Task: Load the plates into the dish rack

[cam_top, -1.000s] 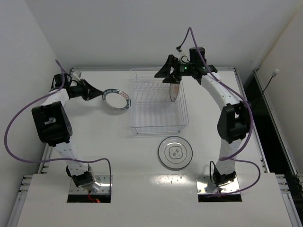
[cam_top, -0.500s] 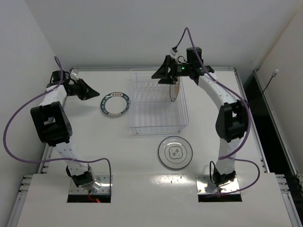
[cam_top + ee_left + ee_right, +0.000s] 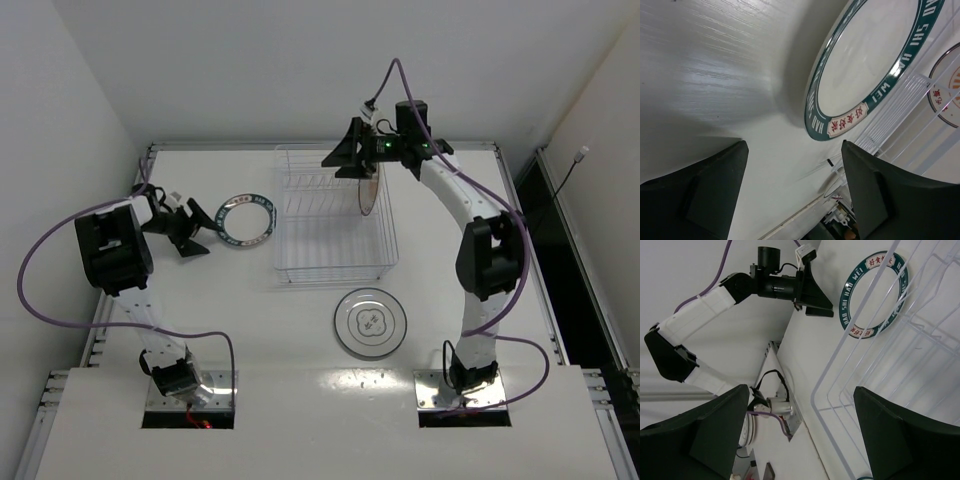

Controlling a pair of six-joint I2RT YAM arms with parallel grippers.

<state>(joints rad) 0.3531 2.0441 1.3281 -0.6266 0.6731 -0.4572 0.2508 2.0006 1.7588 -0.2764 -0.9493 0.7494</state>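
Plate (image 3: 870, 60) with teal rim lies flat just ahead of my left gripper (image 3: 793, 150), jaws spread, holding nothing.

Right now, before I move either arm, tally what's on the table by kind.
Dish rack: 1
Plates: 3, namely the teal-rimmed plate, the grey plate, and the orange plate upright in the rack
Total: 4

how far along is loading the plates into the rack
Done: the orange sunburst plate stands on edge in the dish rack. In hand: nothing. The right gripper is open above the rack, and the left gripper is open beside the teal-rimmed plate. Left: that plate and the pale grey plate, both lying flat on the table.
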